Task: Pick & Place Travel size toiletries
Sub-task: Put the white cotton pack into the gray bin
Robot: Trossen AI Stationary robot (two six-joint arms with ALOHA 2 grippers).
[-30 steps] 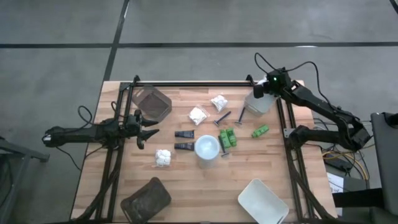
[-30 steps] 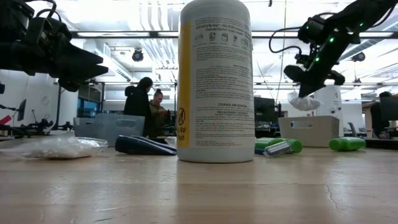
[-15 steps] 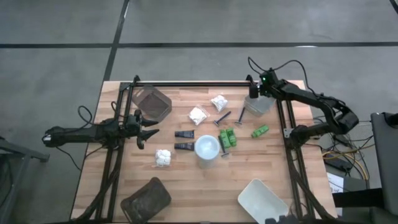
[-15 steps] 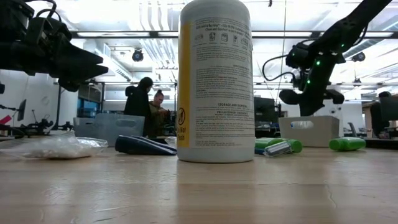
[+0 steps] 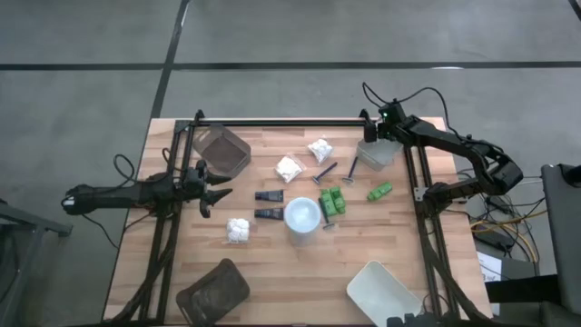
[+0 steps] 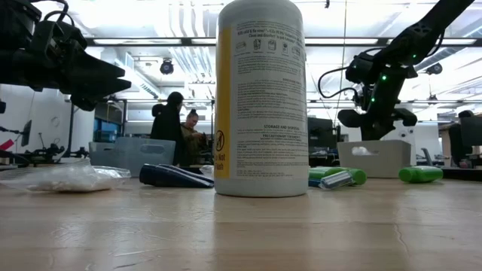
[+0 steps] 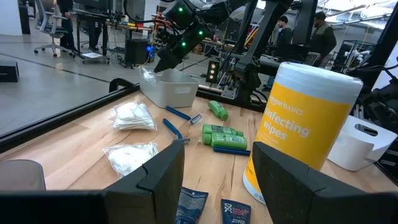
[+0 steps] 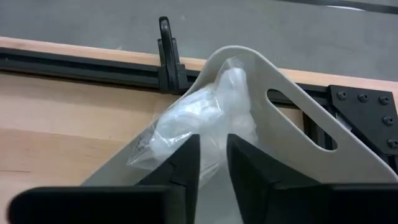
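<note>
My right gripper (image 8: 213,142) points down into the pale tray (image 5: 392,160) at the table's far right; its fingers stand a little apart. A white packet (image 8: 199,118) lies in that tray, under the fingertips. On the table lie more white packets (image 5: 319,150) (image 5: 289,169) (image 5: 238,230), green pieces (image 5: 331,202) (image 5: 379,192), dark tubes (image 5: 269,196), razors (image 5: 325,173) and the upright yellow white-capped bottle (image 5: 302,216). My left gripper (image 5: 222,193) waits open and level at the left, clear of them all. My right gripper comes from above, slanting down, with the packet's clear wrap (image 8: 214,124) showing in the narrow gap between its fingers (image 8: 186,155). The packet rests on the tray's bottom. Whether the fingers touch the wrap, I cannot tell.
Two dark brown trays stand at the far left (image 5: 222,150) and near left (image 5: 213,291), a second pale tray (image 5: 381,291) at the near right. A black rail (image 5: 281,123) runs along the far edge. People stand in the room behind (image 6: 177,124).
My right gripper has come down and a little toward the table's left, into the far right pale tray. The white packet that hung below it, above the tray, now lies inside the tray.
</note>
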